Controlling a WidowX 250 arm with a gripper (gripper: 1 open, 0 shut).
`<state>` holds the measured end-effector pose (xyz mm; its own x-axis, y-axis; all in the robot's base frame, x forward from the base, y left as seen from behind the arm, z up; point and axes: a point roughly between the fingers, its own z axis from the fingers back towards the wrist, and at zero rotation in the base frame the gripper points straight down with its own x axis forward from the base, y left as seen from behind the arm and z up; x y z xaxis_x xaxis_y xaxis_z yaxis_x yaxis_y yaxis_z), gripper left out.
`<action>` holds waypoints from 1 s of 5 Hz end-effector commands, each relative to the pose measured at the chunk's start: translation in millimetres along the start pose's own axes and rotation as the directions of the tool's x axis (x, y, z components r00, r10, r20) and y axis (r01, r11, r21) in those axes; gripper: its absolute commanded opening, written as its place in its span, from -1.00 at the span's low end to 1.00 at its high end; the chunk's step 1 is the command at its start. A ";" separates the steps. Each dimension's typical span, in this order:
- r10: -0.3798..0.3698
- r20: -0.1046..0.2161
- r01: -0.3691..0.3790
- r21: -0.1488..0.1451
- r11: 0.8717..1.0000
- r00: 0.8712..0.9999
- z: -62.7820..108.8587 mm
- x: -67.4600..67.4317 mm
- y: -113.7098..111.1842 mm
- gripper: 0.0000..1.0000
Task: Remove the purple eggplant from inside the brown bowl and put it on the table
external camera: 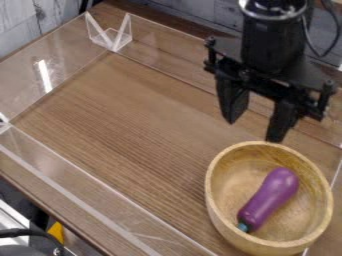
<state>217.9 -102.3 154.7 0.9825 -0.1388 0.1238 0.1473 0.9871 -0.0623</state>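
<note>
While hovering over bare table (120, 120), behind target | gripper (258, 113) spread wide, grasping nothing, above far rim of brown bowl (221, 165) | purple eggplant (267, 198) lying inside bowl, stem toward near rim | risk: descending off-centre, striking thick rim, tipping bowl; pinching glossy skin, slipping free.

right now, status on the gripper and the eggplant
Gripper open, empty, above the table behind the brown bowl. Purple eggplant lying inside bowl, not held. Nothing in the way.
</note>
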 end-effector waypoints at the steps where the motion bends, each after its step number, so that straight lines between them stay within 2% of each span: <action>1: -0.019 0.029 0.020 -0.015 1.000 0.999 5.1 -7.7 -15.9 1.00; 2: -0.032 0.018 0.032 -0.021 0.999 0.999 -4.0 -12.9 -28.1 1.00; 3: -0.031 0.009 0.032 -0.023 0.999 0.999 -15.9 -12.4 -33.2 1.00; 5: -0.026 -0.003 0.026 -0.014 1.000 1.000 -39.1 -16.0 -35.5 1.00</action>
<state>199.3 -136.1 110.2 0.9827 -0.1586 0.0956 0.1654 0.9839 -0.0677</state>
